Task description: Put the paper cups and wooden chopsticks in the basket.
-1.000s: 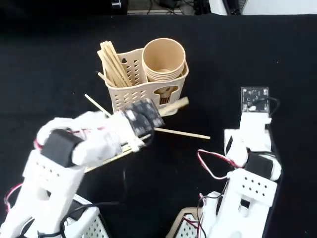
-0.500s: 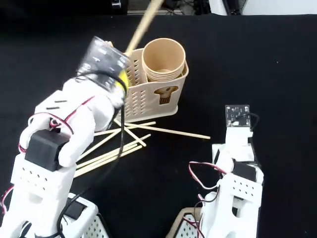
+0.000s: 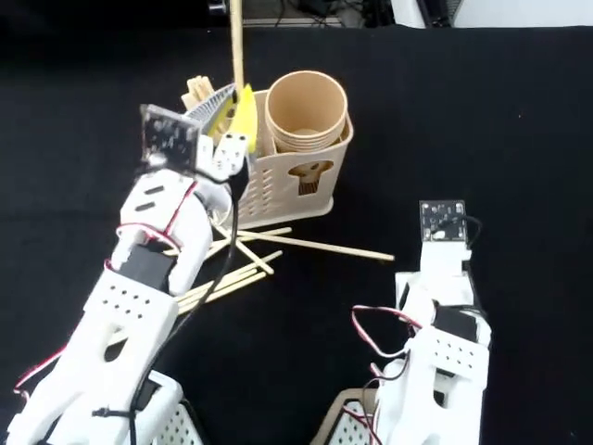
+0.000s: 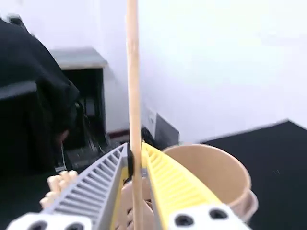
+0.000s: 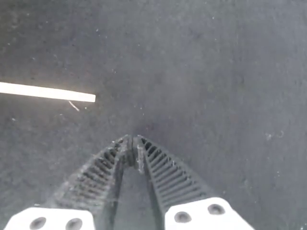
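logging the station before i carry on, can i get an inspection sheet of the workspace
surface: black cloth.
job's things: cups stacked in basket; chopsticks in its other compartment; loose chopsticks on cloth beside it; one chopstick held upright above basket.
clutter: nothing seen.
grippers: left gripper fingers shut on the chopstick; right gripper shut, empty, over bare cloth.
cables: red and white wires on right arm.
surroundings: white wall behind.

Beige slotted basket [image 3: 287, 181], stack of nested paper cups [image 3: 306, 111] upright in one compartment, chopstick bundle [image 3: 199, 93] leaning in the other compartment, upright chopstick [image 3: 236, 37] above that compartment, pinched in left gripper [image 4: 130, 154], loose chopsticks [image 3: 324, 247] scattered flat just in front of basket.
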Motion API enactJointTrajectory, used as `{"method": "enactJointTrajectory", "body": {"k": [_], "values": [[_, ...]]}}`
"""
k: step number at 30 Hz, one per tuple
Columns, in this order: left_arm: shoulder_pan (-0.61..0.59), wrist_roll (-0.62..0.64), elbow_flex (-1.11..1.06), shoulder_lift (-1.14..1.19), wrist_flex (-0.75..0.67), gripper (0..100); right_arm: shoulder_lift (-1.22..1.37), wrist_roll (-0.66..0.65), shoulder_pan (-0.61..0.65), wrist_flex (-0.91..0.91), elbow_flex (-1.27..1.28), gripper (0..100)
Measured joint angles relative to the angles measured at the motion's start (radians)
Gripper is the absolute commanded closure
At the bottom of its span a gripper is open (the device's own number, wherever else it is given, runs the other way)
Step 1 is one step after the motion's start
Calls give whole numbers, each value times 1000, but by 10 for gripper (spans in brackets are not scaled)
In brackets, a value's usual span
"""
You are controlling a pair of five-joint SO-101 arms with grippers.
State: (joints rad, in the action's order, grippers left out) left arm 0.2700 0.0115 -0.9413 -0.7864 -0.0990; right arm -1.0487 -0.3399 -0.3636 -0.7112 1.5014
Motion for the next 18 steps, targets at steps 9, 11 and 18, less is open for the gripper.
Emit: {"method": "enactJointTrajectory", "body": {"k": [9, 11, 18], "values": [[-75, 6, -46, 147, -104, 885, 0, 0, 0, 3, 0, 985], [-77, 6, -46, 158, -104, 839, 0, 0, 0, 3, 5, 984], [-77, 6, -46, 153, -104, 834, 0, 2, 52, 3, 12, 984]]}}
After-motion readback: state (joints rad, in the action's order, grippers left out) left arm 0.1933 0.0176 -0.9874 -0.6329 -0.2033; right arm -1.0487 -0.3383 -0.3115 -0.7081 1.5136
